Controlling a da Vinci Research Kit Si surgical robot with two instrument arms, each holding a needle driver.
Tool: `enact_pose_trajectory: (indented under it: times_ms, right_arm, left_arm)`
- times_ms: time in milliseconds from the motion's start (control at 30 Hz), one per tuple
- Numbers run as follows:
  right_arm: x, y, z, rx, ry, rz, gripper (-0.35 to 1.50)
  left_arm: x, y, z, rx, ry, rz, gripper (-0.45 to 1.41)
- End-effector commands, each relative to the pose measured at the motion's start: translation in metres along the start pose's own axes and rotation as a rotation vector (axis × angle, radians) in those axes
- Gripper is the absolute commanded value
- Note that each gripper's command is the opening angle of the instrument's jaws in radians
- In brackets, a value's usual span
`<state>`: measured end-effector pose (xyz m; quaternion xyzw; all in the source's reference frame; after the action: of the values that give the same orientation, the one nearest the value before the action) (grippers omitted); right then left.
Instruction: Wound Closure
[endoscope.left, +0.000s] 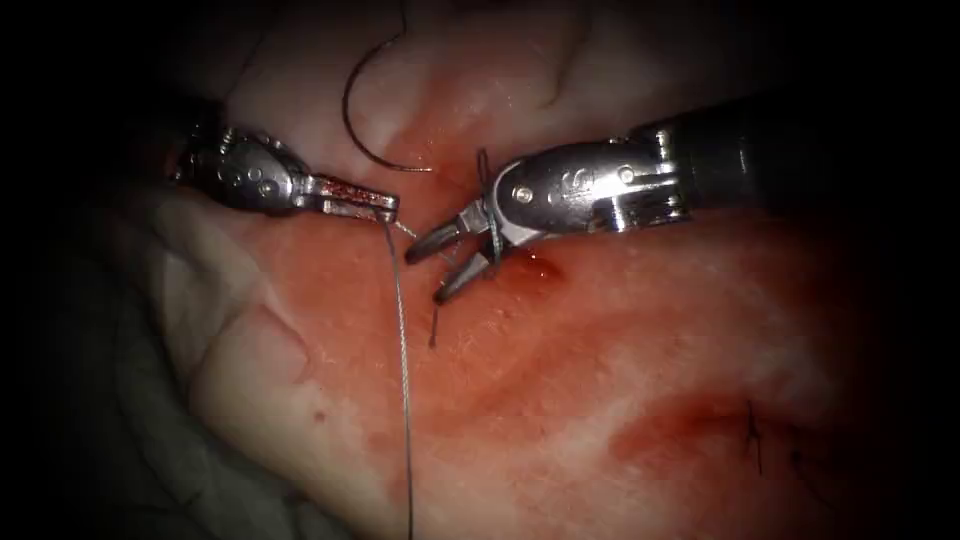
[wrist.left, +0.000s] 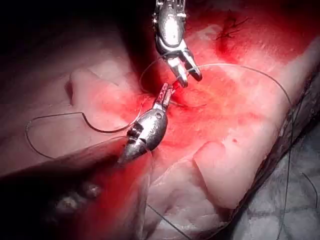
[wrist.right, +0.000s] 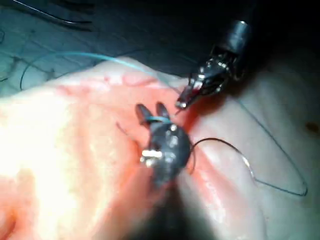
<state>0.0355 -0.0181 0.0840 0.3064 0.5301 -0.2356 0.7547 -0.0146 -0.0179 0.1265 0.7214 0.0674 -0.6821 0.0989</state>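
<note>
My left tool (endoscope.left: 385, 206) comes in from the left, shut on the thread (endoscope.left: 402, 360), which runs from its tip straight down the tissue (endoscope.left: 620, 380). My right tool (endoscope.left: 428, 276) reaches in from the right with its jaws open and nothing between them; a loop of thread (endoscope.left: 491, 235) is wrapped around it just behind the jaws. The curved needle (endoscope.left: 352, 125) lies free on the tissue behind both tools, held by neither and not in the tissue. In the left wrist view the left tool (wrist.left: 165, 94) meets the right tool (wrist.left: 189, 75). The right tool (wrist.right: 150, 113) also appears open in the right wrist view.
A short thread tail (endoscope.left: 433, 330) stands up from the tissue just below the right tool. Red fluid (endoscope.left: 545, 266) pools by the cut under that tool. Earlier dark stitches (endoscope.left: 757, 440) sit at the lower right. Grey cloth (endoscope.left: 120, 420) borders the tissue on the left.
</note>
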Motion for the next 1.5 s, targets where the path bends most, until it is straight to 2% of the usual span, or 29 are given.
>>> enact_pose_trajectory:
  times_ms: [33, 100, 167, 200, 367, 433, 500, 600, 767, 867, 900, 933, 1267, 1300, 1333, 1500]
  right_arm:
    - [-0.0002, 0.0001, 0.0013, 0.006, -0.004, -0.001, 0.57]
    - [-0.0006, -0.0005, 0.0023, 0.024, -0.032, -0.009, 0.73]
    - [-0.0007, -0.0007, 0.0026, 0.035, -0.043, -0.011, 0.74]
    - [-0.0009, -0.0012, 0.0030, 0.063, -0.057, -0.016, 0.68]
    - [-0.0015, -0.0017, 0.0034, 0.087, -0.100, -0.025, 0.66]
    - [-0.0019, -0.0018, 0.0038, 0.104, -0.149, -0.025, 0.66]
    - [-0.0024, -0.0017, 0.0042, 0.115, -0.187, -0.035, 0.56]
    - [-0.0030, -0.0013, 0.0048, 0.109, -0.220, -0.047, 0.54]
    - [-0.0050, -0.0012, 0.0065, 0.129, -0.359, -0.081, 0.52]
    - [-0.0058, -0.0012, 0.0063, 0.133, -0.419, -0.090, 0.32]
    - [-0.0060, -0.0011, 0.0061, 0.144, -0.453, -0.087, 0.05]
    - [-0.0062, -0.0010, 0.0060, 0.158, -0.495, -0.082, -0.35]
    - [-0.0063, 0.0002, 0.0057, 0.066, -0.524, -0.090, -0.35]
    - [-0.0062, 0.0004, 0.0049, 0.024, -0.505, -0.069, -0.35]
    - [-0.0062, 0.0004, 0.0049, 0.024, -0.505, -0.069, -0.35]
    - [-0.0054, 0.0006, 0.0012, -0.073, -0.386, -0.010, -0.35]
  left_arm:
    - [-0.0006, 0.0003, 0.0006, -0.001, 0.001, -0.001, -0.45]
    - [-0.0007, 0.0003, 0.0006, -0.001, 0.001, -0.001, -0.45]
    - [-0.0007, 0.0003, 0.0005, -0.001, 0.001, -0.001, -0.45]
    - [-0.0007, 0.0002, 0.0005, -0.002, 0.002, -0.001, -0.45]
    - [-0.0007, 0.0002, 0.0004, -0.002, 0.002, -0.001, -0.45]
    - [-0.0007, 0.0002, 0.0004, -0.002, 0.002, -0.001, -0.45]
    - [-0.0007, 0.0003, 0.0005, -0.002, 0.001, -0.007, -0.45]
    - [-0.0008, 0.0003, 0.0005, -0.002, 0.001, -0.006, -0.45]
    - [-0.0008, 0.0003, 0.0005, -0.002, 0.001, -0.012, -0.45]
    - [-0.0008, 0.0003, 0.0005, -0.002, 0.001, -0.012, -0.45]
    - [-0.0008, 0.0003, 0.0005, -0.002, 0.001, -0.012, -0.45]
    - [-0.0008, 0.0004, 0.0005, -0.002, 0.001, -0.012, -0.45]
    - [-0.0002, 0.0014, 0.0006, -0.005, 0.003, -0.012, -0.45]
    - [0.0001, 0.0020, 0.0006, -0.008, 0.004, -0.011, -0.45]
    - [0.0001, 0.0020, 0.0006, -0.008, 0.004, -0.011, -0.45]
    - [0.0006, 0.0052, 0.0002, -0.024, -0.016, -0.013, -0.45]
